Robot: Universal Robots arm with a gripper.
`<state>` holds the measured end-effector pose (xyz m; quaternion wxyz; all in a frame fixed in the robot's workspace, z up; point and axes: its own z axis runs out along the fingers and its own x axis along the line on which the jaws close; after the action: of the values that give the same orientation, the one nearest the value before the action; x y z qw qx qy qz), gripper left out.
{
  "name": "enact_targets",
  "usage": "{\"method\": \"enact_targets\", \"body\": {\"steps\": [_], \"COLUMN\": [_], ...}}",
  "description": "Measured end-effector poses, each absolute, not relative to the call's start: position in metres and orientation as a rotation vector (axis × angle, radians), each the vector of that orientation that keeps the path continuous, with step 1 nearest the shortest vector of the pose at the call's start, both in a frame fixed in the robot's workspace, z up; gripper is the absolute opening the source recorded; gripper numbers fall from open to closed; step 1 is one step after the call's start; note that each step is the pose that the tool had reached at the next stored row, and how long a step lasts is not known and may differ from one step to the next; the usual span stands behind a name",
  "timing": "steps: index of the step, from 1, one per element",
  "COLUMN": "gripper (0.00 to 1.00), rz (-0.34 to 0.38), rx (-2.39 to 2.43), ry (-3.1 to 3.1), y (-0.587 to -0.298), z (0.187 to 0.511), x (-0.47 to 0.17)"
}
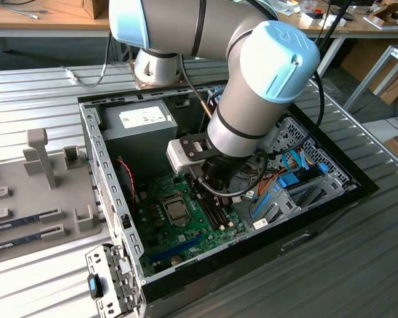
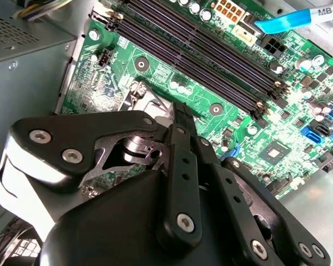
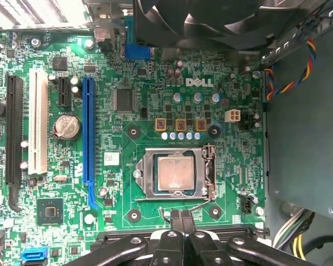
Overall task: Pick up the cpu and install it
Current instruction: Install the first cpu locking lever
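- Exterior view: my gripper hangs inside the open PC case, over the motherboard; the cpu sits in its socket at 7 o'clock from it. Steel table; workshop benches behind.
- Second wrist view: my fingers are pressed together, holding nothing.
- First wrist view: cpu seated, at 12 o'clock from my fingertips. Risk: I could clip the retention lever and disturb the chip.

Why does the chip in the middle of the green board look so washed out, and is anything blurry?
In the first wrist view the cpu has a pale sheen, overhead light bouncing off its metal top; the motherboard around it is sharp. In the second wrist view the gripper sits close to the lens and looks soft. In the exterior view the case interior is shadowed under the arm.
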<state>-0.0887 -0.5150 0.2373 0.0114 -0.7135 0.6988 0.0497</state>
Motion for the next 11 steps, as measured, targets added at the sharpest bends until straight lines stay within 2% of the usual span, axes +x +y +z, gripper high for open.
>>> {"method": "enact_targets", "body": {"steps": [6, 11], "gripper": [0.11, 0.11], "rz": [0.146, 0.068], "rx": [-2.230, -2.266], "ry": [2.184, 2.224], "y": [-0.5155, -0.5155], "z": [0.2321, 0.2308], "x": [-0.0886, -0.0885]}}
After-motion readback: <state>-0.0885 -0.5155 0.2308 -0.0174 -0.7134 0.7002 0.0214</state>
